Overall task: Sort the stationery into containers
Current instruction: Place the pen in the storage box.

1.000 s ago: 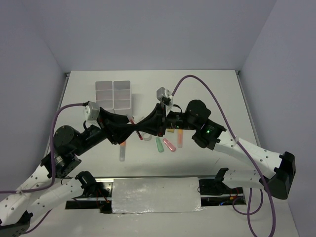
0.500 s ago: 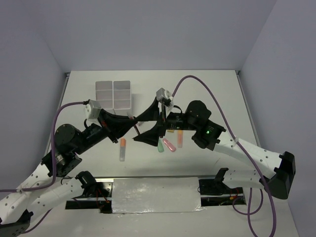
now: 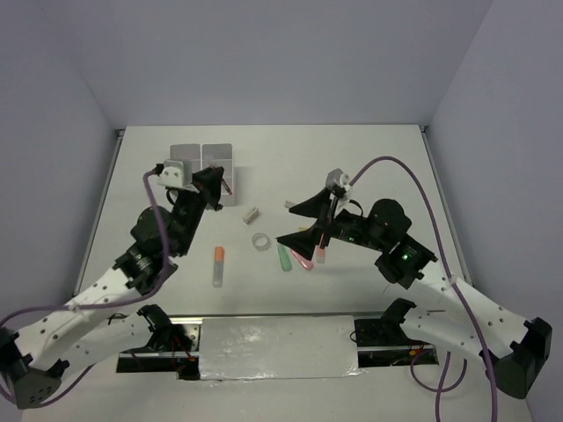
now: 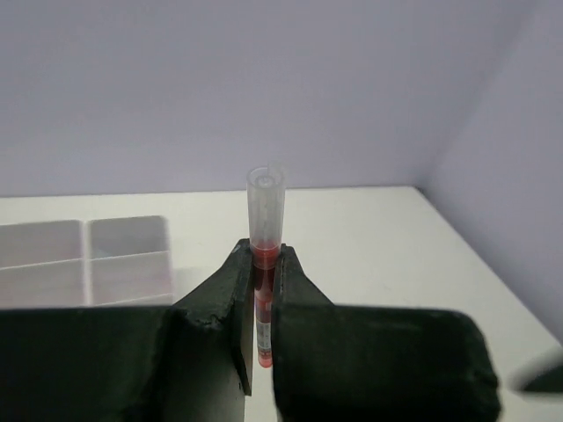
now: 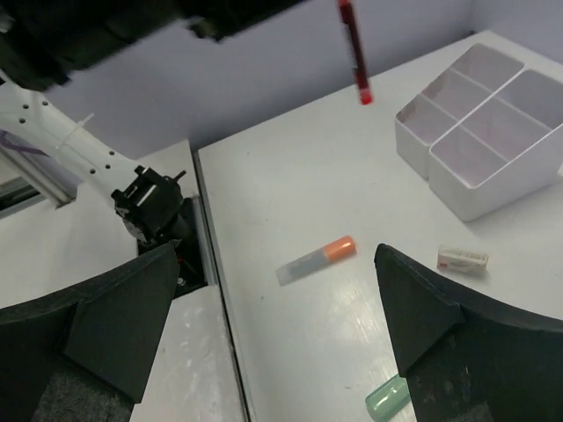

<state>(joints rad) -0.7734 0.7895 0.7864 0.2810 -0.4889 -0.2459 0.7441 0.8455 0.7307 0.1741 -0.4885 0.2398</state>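
A thin red pen (image 4: 266, 264) with a clear cap stands upright between the fingers of my left gripper (image 4: 262, 268), which is shut on it. In the top view that gripper (image 3: 218, 181) hangs over the near right side of the white six-compartment organiser (image 3: 186, 154). My right gripper (image 3: 302, 222) is open and empty above the table's middle. Its wrist view has an orange marker (image 5: 317, 260) lying between the spread fingers, and the red pen (image 5: 354, 53) hanging in the air near the organiser (image 5: 493, 185).
On the table lie a clear tape ring (image 3: 260, 240), a small beige block (image 3: 251, 214), a green marker (image 3: 283, 257), a pink marker (image 3: 302, 259), a pale orange marker (image 3: 320, 253) and the orange marker (image 3: 218, 264). A foil-covered strip (image 3: 277, 347) runs along the near edge.
The grippers met over the table's middle around the red pen. The left shut on it, the right opened, and the arms drew apart. The left carried the pen to the organiser.
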